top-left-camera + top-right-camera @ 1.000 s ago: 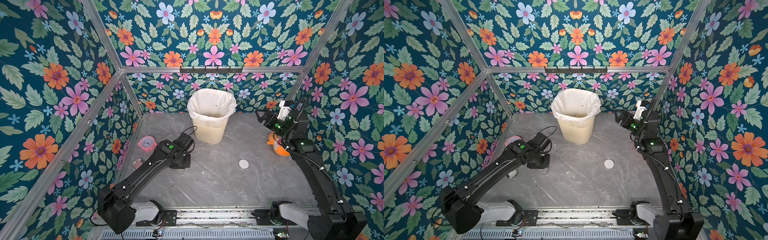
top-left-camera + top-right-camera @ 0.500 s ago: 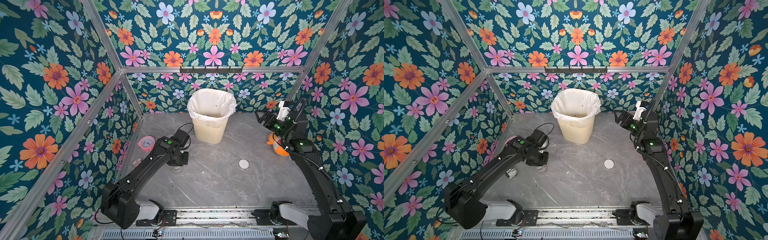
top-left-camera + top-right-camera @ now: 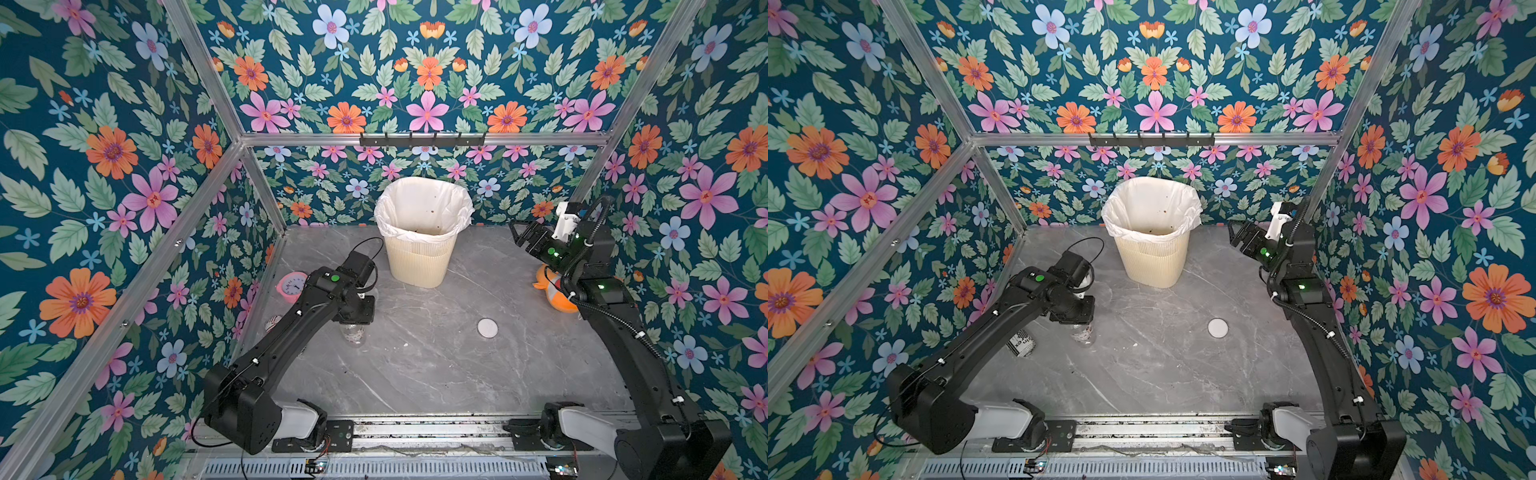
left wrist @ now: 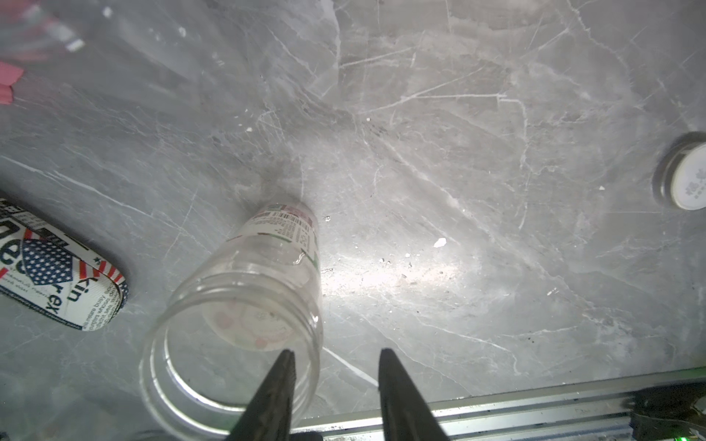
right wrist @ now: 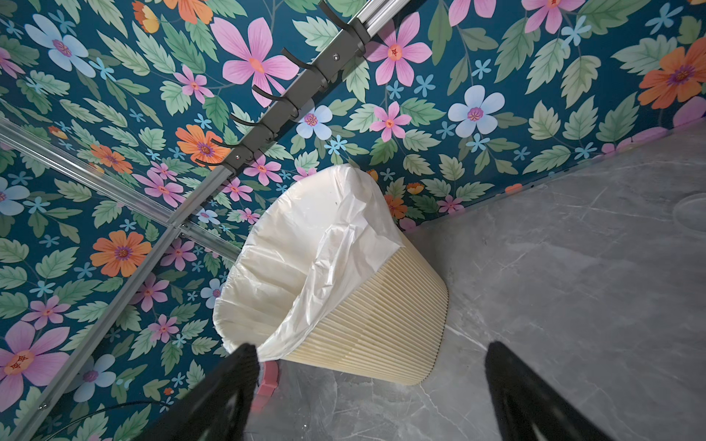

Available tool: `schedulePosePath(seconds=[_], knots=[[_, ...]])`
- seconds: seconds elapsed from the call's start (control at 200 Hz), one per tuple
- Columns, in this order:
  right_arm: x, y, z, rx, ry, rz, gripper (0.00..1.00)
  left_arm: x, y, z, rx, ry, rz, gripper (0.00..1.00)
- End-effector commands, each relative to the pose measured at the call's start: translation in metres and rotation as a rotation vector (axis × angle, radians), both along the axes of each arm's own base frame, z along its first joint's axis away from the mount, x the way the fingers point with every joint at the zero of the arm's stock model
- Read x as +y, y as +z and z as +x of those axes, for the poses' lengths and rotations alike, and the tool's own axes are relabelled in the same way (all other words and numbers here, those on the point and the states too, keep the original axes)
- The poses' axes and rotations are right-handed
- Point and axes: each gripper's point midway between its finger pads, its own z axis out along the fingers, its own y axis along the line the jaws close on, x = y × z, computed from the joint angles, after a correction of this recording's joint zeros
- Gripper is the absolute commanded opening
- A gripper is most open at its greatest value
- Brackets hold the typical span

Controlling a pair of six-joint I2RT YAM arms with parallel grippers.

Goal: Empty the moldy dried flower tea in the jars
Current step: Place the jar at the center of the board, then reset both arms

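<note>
Standing upright on the tabletop (image 3: 415,365), well short of the bin (image 3: 415,262), the jar (image 4: 263,248) is lidless and looks empty; its clear wall shows only a printed label. The left tool (image 4: 336,352) hangs straight over it with its jaws partly apart. One finger (image 4: 275,389) is over the jar's mouth and the other is outside the rim, neither clearly pressing the wall. In both top views the arm's wrist hides most of the jar (image 3: 1082,334). A white lid (image 3: 487,328) lies flat out toward the right arm, well apart from the jar. A striped can (image 4: 57,275) lies on its side near the jar. The right tool (image 5: 372,349) is raised, spread wide and empty, pointing at the bin. A few brown flecks (image 3: 432,210) dot the bin's liner.
</note>
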Motion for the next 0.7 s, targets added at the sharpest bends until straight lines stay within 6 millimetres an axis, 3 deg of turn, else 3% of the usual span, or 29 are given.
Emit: schedulePosePath(seconds=[0.0, 0.13, 0.41, 0.565, 0.695], knots=[[0.001, 0.008, 0.001, -0.028, 0.002, 0.005, 0.93, 0.007, 0.003, -0.002, -0.002, -0.005, 0.038, 0.46], [0.001, 0.006, 0.001, -0.023, 0.004, 0.003, 0.93, 0.011, 0.012, 0.002, -0.029, 0.002, 0.051, 0.53], [0.0, 0.0, 0.004, -0.006, -0.003, -0.027, 0.94, 0.032, 0.055, 0.029, -0.195, 0.08, 0.072, 0.65], [-0.007, -0.018, 0.005, 0.031, -0.023, -0.134, 0.95, 0.05, 0.105, 0.051, -0.414, 0.16, 0.055, 0.73], [-0.018, -0.052, 0.001, 0.091, -0.04, -0.299, 0.99, 0.078, 0.141, 0.068, -0.681, 0.256, 0.04, 0.9]])
